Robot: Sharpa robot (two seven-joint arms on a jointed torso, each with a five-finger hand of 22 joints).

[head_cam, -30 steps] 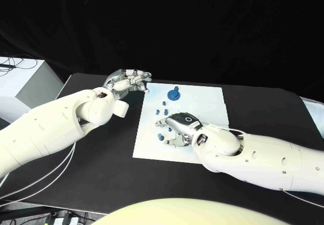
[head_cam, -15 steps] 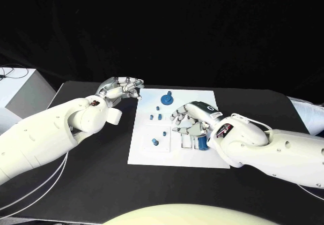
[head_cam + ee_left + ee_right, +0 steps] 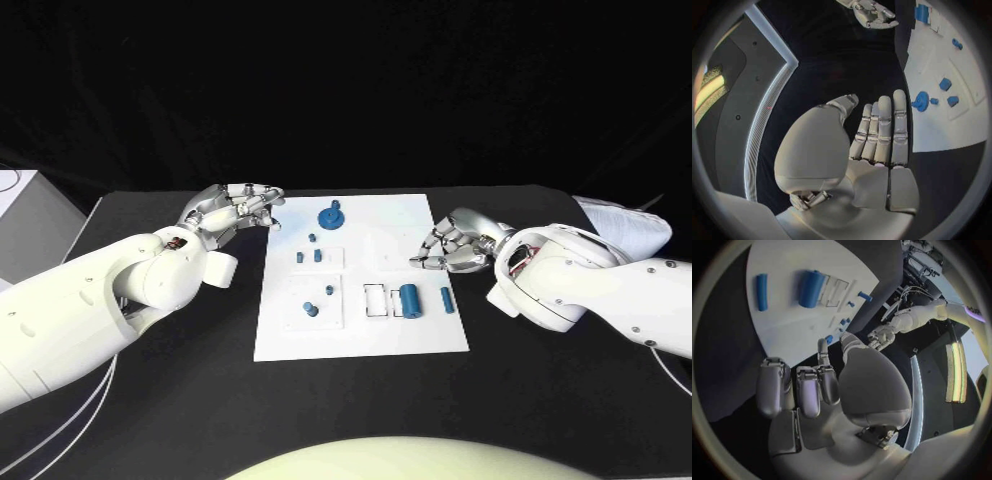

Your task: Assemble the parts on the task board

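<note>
Two hands frame the scene you are looking at in the head view: the left hand (image 3: 234, 210) hovers over the black table (image 3: 144, 400) at the upper left, just off the left edge of the task board (image 3: 361, 340), and the right hand (image 3: 459, 243) sits at the board's right edge, right of centre in the frame. You can see the left hand's fingers lying straight and close together with the thumb alongside, holding nothing; the left wrist view shows that same flat palm (image 3: 873, 145) above dark table with the board's edge beside it. The right hand's fingers curl inward with nothing between them, and the right wrist view shows them (image 3: 804, 385) bent down over the board's margin. One white task board lies in the middle of the table. On it you can count eight blue parts: one round disc with a peg (image 3: 333, 215) near the top edge, three small pieces (image 3: 309, 250) clustered below it, two small pieces (image 3: 319, 302) on the lower-left square, one large cylinder (image 3: 410, 299) lying in the lower-middle slot, and one slim bar (image 3: 446, 299) just to its right. Neither hand touches any of these parts.
</note>
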